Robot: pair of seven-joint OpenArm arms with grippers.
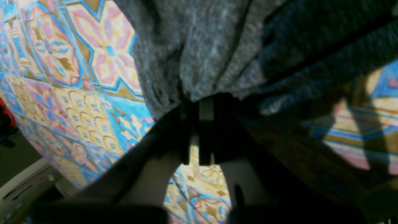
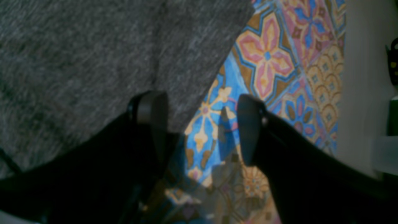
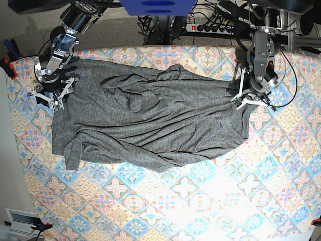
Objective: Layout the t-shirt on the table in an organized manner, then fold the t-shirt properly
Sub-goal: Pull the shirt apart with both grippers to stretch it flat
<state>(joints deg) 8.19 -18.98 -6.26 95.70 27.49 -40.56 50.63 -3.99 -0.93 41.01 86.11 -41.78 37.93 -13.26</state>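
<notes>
Bare patterned counter (image 3: 210, 201) in foreground; grey t-shirt (image 3: 150, 123) spread, wrinkled. L fingers (image 1: 199, 102) clamped on shirt edge; R fingers (image 2: 202, 124) wide apart at opposite edge, holding nothing.

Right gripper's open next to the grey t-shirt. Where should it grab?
Probably the edge of the heathered dark-grey jersey t-shirt lying flat on the pastel tile-pattern table cloth. The open right gripper already straddles that edge, so slide one finger under from the bare-cloth side; the left gripper pinches the opposite end.
</notes>
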